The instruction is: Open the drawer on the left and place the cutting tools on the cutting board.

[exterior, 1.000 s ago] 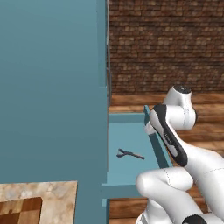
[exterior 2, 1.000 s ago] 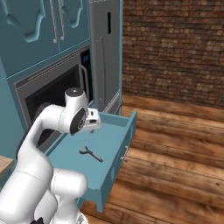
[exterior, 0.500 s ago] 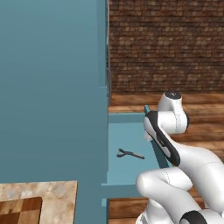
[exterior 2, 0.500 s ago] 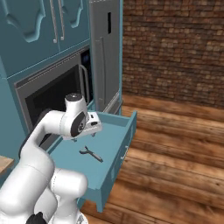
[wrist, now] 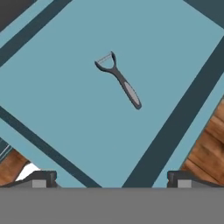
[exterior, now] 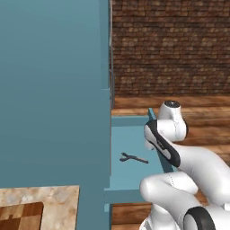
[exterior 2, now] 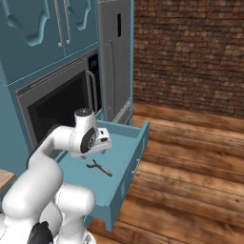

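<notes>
Your white arm's hand has swung further over the pulled-out, wide teal-blue drawer (exterior 2: 125,157) since a second ago. Its jaws (wrist: 112,177) hang above the drawer floor, spread wide and holding nothing. You'll find the slim grey metal tool with a forked head (wrist: 119,80) flat on the drawer floor, near its middle. A corner of the brown block-patterned cutting board (exterior: 20,216) sits on the speckled counter (exterior: 54,202), left of the drawer.
</notes>
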Robot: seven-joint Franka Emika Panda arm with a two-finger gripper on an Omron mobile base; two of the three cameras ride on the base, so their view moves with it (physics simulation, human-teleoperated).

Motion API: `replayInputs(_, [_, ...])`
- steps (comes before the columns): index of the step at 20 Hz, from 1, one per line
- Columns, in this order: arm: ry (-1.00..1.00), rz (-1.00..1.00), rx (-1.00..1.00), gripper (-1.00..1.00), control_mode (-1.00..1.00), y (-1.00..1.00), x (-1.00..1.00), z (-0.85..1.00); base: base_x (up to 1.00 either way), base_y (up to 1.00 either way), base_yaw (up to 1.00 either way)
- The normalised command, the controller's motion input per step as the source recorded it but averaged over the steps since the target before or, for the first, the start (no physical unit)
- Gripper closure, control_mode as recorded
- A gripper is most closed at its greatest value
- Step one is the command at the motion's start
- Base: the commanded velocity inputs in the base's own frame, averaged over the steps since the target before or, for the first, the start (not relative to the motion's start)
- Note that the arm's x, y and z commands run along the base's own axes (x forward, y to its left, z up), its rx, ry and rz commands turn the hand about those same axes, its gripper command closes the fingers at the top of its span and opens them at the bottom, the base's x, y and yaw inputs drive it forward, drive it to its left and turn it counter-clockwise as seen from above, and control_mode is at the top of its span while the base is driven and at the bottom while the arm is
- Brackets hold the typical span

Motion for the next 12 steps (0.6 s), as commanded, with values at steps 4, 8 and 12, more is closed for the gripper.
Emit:
replayInputs(4, [0.0, 0.0, 0.0, -1.0, -1.0, 0.0, 0.3, -0.17, 0.0, 0.0, 0.0])
replayInputs(8, [0.0, 0.0, 0.0, -1.0, -1.0, 0.08, 0.28, -0.14, 0.0, 0.0, 0.0])
replayInputs(12, [0.0, 0.0, 0.0, -1.0, -1.0, 0.04, 0.26, -0.29, 0.0, 0.0, 0.0])
